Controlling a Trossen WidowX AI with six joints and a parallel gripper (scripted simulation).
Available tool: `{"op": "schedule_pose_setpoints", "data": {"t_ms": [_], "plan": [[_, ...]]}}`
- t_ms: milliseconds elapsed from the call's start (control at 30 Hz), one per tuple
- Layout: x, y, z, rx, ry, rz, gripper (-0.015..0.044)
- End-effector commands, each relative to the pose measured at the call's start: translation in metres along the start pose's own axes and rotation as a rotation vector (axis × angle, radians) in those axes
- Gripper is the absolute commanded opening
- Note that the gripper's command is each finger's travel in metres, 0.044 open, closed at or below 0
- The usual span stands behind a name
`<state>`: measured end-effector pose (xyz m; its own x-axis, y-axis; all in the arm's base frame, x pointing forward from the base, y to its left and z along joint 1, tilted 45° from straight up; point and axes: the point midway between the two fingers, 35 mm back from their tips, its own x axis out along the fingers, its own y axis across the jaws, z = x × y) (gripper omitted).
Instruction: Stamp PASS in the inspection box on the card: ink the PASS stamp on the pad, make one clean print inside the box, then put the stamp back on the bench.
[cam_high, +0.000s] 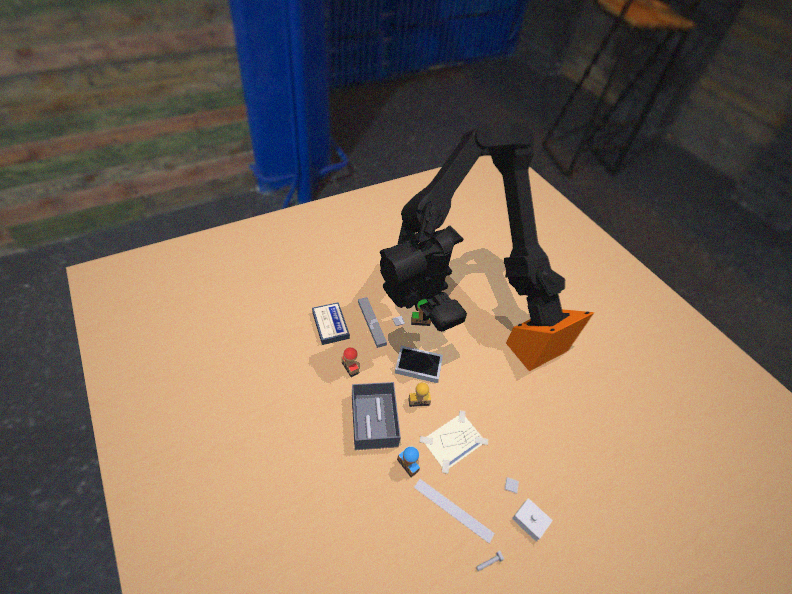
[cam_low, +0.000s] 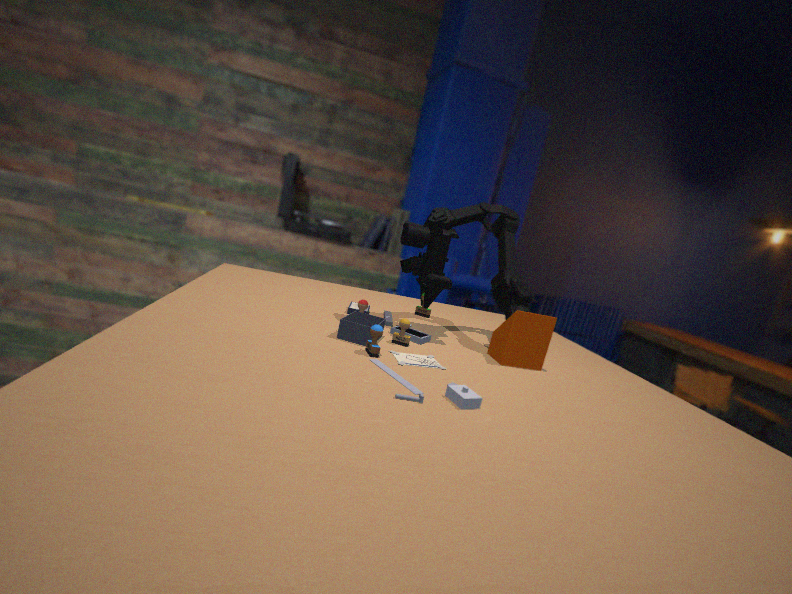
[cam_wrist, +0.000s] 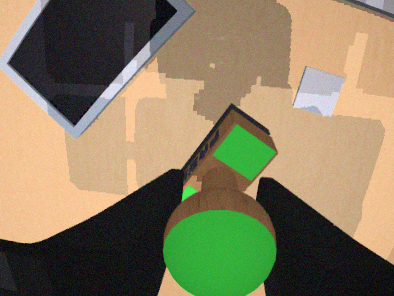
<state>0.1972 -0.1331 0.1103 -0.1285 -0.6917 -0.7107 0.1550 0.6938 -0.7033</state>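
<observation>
My gripper is shut on the green-topped stamp, with the brown neck between the fingers. The stamp is upright and appears raised off the bench; dark lettering on its side is only partly visible, and its underside is hidden. The black ink pad in its grey open case lies beside it, at upper left in the wrist view. The cream card is taped at its corners beyond the yellow stamp. Its drawn box is too small to read clearly.
Red, yellow and blue stamps stand around a dark tray. A labelled case, grey bar and small tile lie near the gripper. A ruler, white block and bolt lie beyond the card.
</observation>
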Motion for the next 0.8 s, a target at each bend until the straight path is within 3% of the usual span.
{"op": "schedule_pose_setpoints", "data": {"t_ms": [0, 767], "plan": [[-0.003, 0.0, 0.0, 0.007, -0.002, 0.0, 0.0], [-0.014, -0.001, -0.001, 0.006, -0.001, -0.003, 0.0]]}}
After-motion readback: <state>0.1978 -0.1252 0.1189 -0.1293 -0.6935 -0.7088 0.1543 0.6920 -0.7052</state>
